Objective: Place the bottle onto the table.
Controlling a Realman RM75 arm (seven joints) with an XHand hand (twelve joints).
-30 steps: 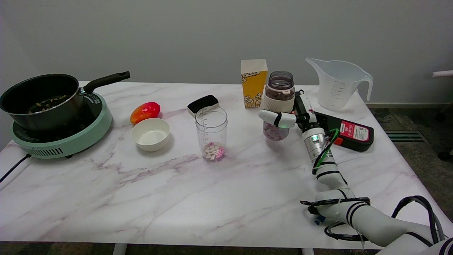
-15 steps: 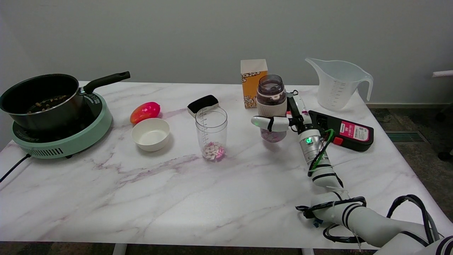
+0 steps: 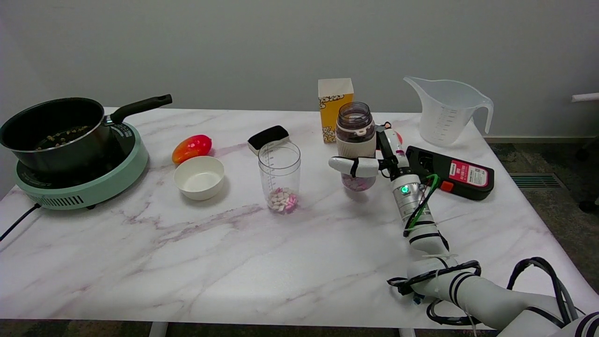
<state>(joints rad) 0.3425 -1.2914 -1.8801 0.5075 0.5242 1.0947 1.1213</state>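
Right hand (image 3: 374,159) grasping the upright, open-mouthed bottle (image 3: 356,140), a clear vessel with a pale sleeve and pinkish pieces inside, above the marble tabletop (image 3: 234,262); base contact cannot be told.

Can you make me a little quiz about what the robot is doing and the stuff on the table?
1. True or false: the right hand holds the bottle.
2. What lies in the bottom of the clear measuring cup? A) pink and white pieces B) water C) nothing
3. Fill in: the black pot sits on a green ____.

Key:
1. True. Its fingers wrap around the bottle's middle.
2. A.
3. Cooker, at the table's left end.
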